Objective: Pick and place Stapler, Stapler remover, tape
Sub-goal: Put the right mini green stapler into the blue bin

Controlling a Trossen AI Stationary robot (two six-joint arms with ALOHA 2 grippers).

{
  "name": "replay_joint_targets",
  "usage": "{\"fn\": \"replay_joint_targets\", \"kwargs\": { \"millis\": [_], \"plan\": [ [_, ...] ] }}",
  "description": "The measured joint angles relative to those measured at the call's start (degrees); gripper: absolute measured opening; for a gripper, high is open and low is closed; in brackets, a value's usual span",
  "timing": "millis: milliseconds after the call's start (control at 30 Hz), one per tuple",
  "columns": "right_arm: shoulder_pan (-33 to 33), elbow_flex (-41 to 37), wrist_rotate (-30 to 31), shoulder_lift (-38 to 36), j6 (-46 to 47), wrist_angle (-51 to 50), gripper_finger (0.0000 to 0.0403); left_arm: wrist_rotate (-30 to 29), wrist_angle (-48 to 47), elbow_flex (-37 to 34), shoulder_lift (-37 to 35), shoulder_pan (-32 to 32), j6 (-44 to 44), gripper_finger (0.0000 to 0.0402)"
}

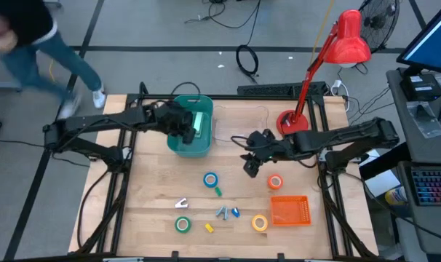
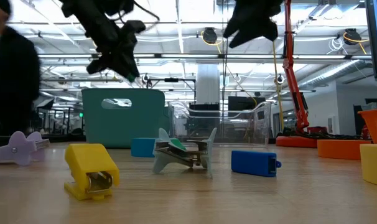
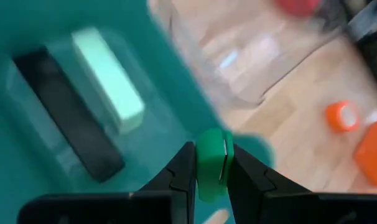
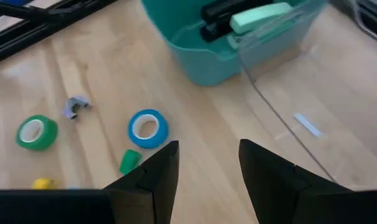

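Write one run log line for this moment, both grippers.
left gripper: shut on small green item, over teal bin | right gripper: open, empty, above table

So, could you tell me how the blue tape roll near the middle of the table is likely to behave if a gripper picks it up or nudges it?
The blue tape roll lies flat on its face, so a nudge would probably slide it, not roll it. It looks small and hollow, so likely light. Set on edge, it could roll away.
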Motion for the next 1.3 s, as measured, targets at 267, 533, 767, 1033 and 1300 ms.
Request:
{"fn": "replay_joint_targets", "kwargs": {
  "millis": [267,533,767,1033,1300],
  "plan": [
    [-0.02,-18.77,1.17,-12.80,-5.00,17.54,0.0155,5.84,-6.10,6.23,9.76,1.64,0.22,0.0061],
    [0.02,-35.34,1.04,-24.79,-4.92,37.89,0.0155,6.48,-16.21,16.09,19.23,2.68,3.52,0.0061],
    [0.01,-41.68,1.03,-30.41,-4.77,42.91,0.0154,8.90,-20.48,21.74,26.65,4.88,5.51,0.0061],
    [0.02,-42.30,0.99,-31.30,-4.55,43.07,0.0155,10.40,-21.42,23.37,31.92,5.89,6.06,0.0061],
    [0.02,-42.30,0.99,-31.30,-4.55,43.04,0.0155,10.43,-20.52,23.37,35.42,5.48,6.18,0.0061]
  ]
}}
